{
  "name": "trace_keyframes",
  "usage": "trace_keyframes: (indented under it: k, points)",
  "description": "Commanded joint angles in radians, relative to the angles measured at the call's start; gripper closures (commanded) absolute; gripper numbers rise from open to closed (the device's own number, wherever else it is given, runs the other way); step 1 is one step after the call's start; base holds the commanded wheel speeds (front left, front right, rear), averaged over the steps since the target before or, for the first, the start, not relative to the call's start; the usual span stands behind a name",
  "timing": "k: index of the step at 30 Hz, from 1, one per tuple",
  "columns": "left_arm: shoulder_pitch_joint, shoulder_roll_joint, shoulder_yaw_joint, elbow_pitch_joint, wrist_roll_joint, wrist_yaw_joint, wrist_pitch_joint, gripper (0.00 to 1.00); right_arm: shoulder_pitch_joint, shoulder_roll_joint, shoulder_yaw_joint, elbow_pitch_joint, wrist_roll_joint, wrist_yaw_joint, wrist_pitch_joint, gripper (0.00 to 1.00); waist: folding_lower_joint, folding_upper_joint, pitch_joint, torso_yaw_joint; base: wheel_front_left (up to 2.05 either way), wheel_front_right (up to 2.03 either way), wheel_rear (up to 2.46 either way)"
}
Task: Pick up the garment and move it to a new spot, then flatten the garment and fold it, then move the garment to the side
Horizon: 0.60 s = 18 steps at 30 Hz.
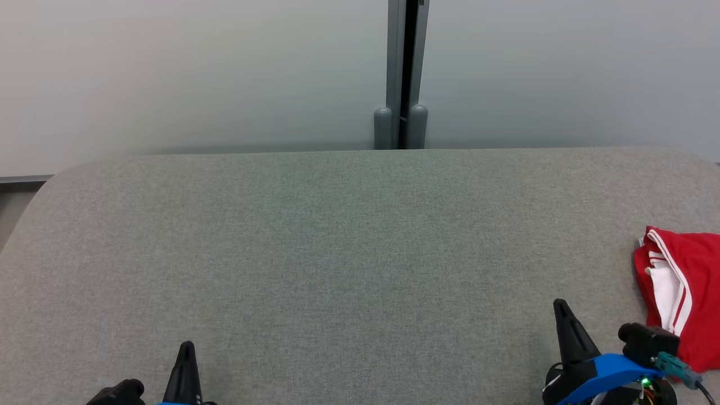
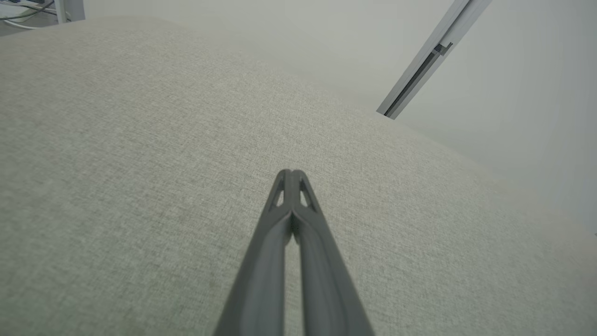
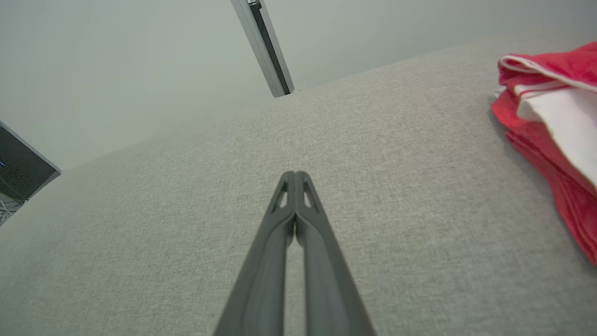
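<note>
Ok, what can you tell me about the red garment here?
The garment is red, thin-looking fabric with a white panel and white stripe trim. It lies folded in loose layers at the right edge of the grey padded surface, partly cut off by the picture edge. The right pincer, shut, sits left of it, not holding it.

Bright, even, diffuse light, just a soft shadow beside the folded red-and-white cloth garment point(image 3: 573, 196); wrist views bow at edges, head view sharp.
</note>
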Motion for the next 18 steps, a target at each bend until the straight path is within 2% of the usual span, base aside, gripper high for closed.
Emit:
trace_keyframes:
  k: [1, 18]
  points:
    - [-0.032, 0.002, 0.011, -0.024, -0.043, -0.004, 0.01, 1.0, -0.01, -0.003, -0.006, -0.028, 0.049, 0.0, 0.009, 1.0, 0.0001, 0.0, 0.0, 0.001, 0.0, 0.0, 0.0]
    - [-0.062, 0.003, 0.036, -0.064, -0.299, -0.01, 0.078, 1.0, -0.004, -0.004, -0.026, -0.084, 0.33, 0.0, 0.077, 1.0, 0.0001, 0.0, 0.0, 0.005, 0.0, 0.0, 0.0]
